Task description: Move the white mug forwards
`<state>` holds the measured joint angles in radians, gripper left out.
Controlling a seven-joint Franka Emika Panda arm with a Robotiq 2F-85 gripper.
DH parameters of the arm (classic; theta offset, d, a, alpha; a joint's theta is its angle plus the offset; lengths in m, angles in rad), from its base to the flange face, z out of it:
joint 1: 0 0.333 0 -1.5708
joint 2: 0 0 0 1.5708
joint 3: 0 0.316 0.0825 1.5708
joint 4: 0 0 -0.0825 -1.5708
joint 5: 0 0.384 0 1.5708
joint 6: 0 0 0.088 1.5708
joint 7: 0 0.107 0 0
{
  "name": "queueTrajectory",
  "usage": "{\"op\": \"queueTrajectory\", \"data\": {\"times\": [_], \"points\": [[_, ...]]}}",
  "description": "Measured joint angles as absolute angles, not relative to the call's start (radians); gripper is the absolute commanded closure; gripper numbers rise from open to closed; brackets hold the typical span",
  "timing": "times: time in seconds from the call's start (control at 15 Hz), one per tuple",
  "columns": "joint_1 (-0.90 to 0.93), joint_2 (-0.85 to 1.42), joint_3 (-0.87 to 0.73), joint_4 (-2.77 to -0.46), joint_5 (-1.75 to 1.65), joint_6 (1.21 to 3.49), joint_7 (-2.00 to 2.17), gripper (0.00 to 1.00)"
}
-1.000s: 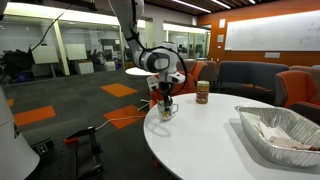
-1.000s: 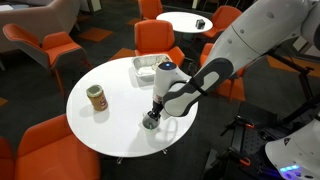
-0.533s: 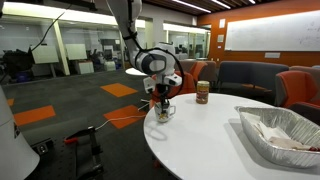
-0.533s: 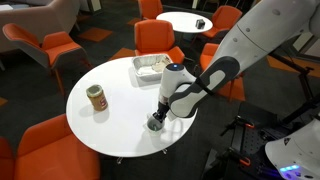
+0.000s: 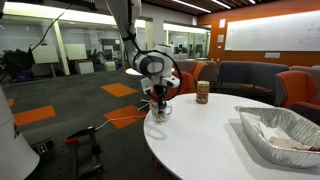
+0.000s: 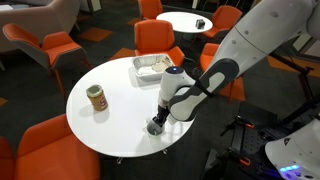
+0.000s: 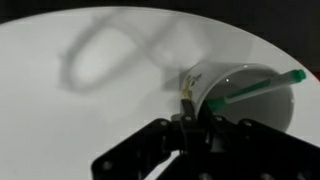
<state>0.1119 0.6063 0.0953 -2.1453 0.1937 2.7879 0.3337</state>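
The white mug (image 7: 235, 95) stands upright on the round white table (image 6: 110, 125) near its edge, also seen in both exterior views (image 5: 159, 113) (image 6: 155, 125). A green stick-like object (image 7: 262, 86) lies inside it. My gripper (image 7: 192, 125) is shut on the mug's rim, one finger inside and one outside, reaching down from above (image 5: 159, 100) (image 6: 162, 115). The mug's handle and part of its pattern are visible from outside; a small coloured mark shows on its side.
A brown jar with a pale lid (image 6: 96, 98) (image 5: 203, 92) stands across the table. A foil tray (image 5: 280, 130) (image 6: 152, 68) sits at another edge. Orange chairs (image 6: 50, 45) surround the table; a second round table (image 6: 190, 22) stands behind.
The gripper and mug have shifted slightly along the table toward its edge, in small steps across the frames.
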Motion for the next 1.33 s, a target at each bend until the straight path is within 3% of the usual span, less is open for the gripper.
{"op": "queueTrajectory", "data": {"times": [0.4,0.53,1.33], "points": [[0.109,0.606,0.089,-2.145,0.194,2.806,0.334,0.11],[0.109,0.606,0.084,-2.145,0.194,2.811,0.334,0.01],[0.101,0.455,0.099,-2.197,0.198,2.878,0.337,0.0]]}}
